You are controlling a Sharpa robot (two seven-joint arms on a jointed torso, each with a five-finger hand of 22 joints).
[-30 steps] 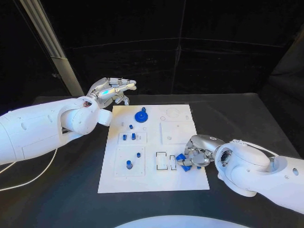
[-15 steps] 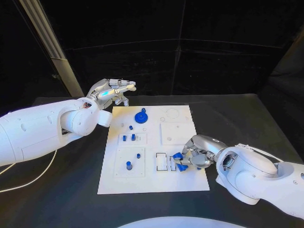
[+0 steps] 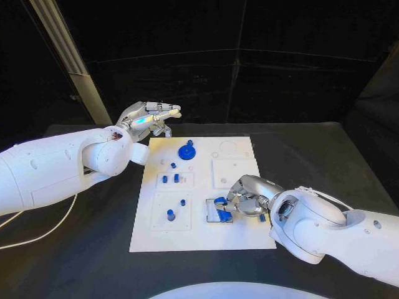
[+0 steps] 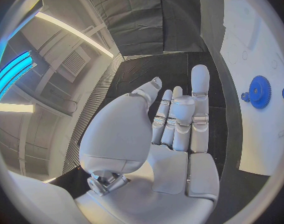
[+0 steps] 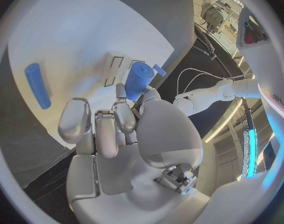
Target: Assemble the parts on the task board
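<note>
The white task board point(image 3: 237, 240) lies in the middle of the black table. My right hand point(image 3: 244, 200) is low over the board's near right part. It pinches a blue part point(image 3: 224, 215) between thumb and finger, right at the rectangular slots point(image 3: 211, 210); the right wrist view shows the same blue part point(image 5: 139, 79) at the slot outlines. A second blue cylinder point(image 5: 37, 84) lies loose on the board near its edge. My left hand point(image 3: 148, 118) is raised beyond the board's far left corner, its fingers point(image 4: 200, 99) apart and holding nothing.
A blue gear point(image 3: 186, 151) sits at the board's far end and also shows in the left wrist view, gear point(image 4: 260, 91). Small blue pegs point(image 3: 170, 179) stand in the left column, with more pegs point(image 3: 170, 215) nearer. A metal post point(image 3: 69, 62) rises at the back left.
My right hand has moved slightly left with the blue part, from just beside the rectangular slots to over them. The left hand has hardly moved.
</note>
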